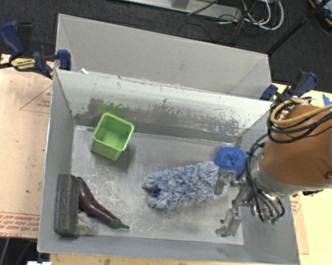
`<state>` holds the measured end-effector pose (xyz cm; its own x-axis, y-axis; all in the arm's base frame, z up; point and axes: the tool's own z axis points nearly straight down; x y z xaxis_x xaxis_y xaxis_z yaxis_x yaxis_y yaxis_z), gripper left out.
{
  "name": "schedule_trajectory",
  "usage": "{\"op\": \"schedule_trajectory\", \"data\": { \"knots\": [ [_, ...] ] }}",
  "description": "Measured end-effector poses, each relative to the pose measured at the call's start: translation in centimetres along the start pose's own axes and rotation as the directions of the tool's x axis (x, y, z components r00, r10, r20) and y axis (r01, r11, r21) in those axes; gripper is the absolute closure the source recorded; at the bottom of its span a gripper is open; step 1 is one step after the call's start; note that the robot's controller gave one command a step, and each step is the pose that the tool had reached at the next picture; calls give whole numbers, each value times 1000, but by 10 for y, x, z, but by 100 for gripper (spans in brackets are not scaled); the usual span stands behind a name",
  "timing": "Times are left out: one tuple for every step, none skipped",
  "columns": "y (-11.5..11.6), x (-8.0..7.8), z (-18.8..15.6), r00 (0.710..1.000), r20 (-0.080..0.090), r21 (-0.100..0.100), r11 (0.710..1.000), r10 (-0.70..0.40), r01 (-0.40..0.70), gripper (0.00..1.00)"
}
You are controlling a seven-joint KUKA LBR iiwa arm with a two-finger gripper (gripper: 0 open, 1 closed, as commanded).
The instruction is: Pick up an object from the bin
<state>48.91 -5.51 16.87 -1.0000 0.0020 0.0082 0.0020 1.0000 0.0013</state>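
My gripper (224, 206) is low in the right part of the bin, open, with bare bin floor between its fingers. One fingertip (222, 185) sits beside the right end of a fluffy blue-and-white cloth (180, 185) lying in the middle of the bin. The other fingertip (224, 229) is near the front right corner. A small bright blue object (230, 159) lies just behind the gripper by the right wall, partly hidden by the arm.
A green square cup (112, 135) stands at the back left. At the front left, a purple eggplant-shaped toy (97, 207) leans on a long grey block (66, 205). The arm's orange cover and cables hang over the bin's right rim.
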Motion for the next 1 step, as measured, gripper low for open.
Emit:
{"op": "schedule_trajectory", "data": {
  "knots": [
    [0,-2,-4,1000,8,1,1000,-2,2,0]
  ]
}}
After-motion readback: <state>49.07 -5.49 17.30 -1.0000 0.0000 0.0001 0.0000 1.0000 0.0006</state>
